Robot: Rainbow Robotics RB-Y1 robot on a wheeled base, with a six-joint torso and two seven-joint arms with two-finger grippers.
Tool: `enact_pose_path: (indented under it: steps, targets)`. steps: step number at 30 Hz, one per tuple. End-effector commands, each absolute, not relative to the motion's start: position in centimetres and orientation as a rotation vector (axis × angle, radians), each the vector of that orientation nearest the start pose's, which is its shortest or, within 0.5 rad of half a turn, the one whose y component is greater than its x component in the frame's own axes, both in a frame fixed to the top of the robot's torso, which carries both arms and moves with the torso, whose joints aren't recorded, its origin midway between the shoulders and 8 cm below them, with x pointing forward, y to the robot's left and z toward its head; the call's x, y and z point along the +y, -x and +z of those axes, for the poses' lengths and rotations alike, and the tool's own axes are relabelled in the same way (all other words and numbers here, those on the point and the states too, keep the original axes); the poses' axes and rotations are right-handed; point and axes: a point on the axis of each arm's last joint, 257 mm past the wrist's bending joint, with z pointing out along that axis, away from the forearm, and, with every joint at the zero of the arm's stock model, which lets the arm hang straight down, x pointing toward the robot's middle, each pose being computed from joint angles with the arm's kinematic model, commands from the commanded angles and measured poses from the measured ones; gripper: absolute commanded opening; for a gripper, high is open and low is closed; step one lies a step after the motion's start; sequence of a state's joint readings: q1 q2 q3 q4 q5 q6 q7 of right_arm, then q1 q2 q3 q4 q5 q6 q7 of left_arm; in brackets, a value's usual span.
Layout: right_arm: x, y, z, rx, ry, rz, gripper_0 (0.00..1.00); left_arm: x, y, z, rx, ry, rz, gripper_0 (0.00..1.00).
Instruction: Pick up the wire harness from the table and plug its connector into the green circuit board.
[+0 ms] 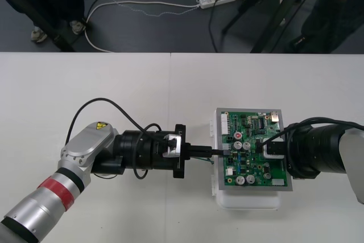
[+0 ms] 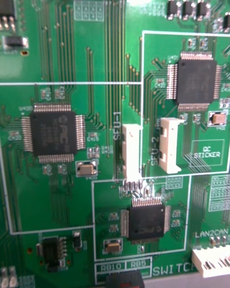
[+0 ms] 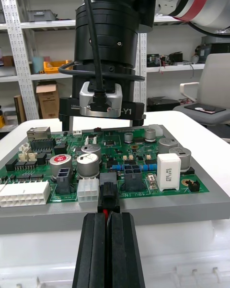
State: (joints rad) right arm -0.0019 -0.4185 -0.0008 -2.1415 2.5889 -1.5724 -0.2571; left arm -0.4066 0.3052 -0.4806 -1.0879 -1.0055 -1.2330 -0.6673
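The green circuit board lies on its white base at the table's right. My left gripper reaches in level from the left to the board's left edge. In the left wrist view this gripper is shut on the harness's black plug, with a red wire showing between the fingers. The plug stands against a black socket at the board's near edge; I cannot tell if it is seated. A thin green wire hangs below the fingers. My right gripper is at the board's right edge.
Tall capacitors, a white block and white connectors crowd the board near the plug. The right gripper's camera stands just behind them. Bare table stretches to the left and far side.
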Motion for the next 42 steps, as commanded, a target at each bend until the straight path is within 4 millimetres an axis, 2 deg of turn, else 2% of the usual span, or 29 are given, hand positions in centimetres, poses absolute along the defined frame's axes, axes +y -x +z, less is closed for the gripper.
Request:
enact_pose_path:
  steps: [1, 26, 42]
  targets:
    - [-22.1, -38.5, -28.0, 1.769, 1.94, -0.303, 1.0, -8.2, -36.0, -22.3, 0.77, -1.421, -0.852, 0.0]
    - [-22.0, -38.5, -28.1, 1.775, 1.934, -0.295, 1.0, -9.0, -34.9, -22.6, 0.762, -1.42, -0.884, 0.0]
    - [-22.0, -38.5, -28.1, 1.782, 1.926, -0.293, 1.0, -7.6, -34.7, -23.0, 0.767, -1.429, -0.887, 0.0]
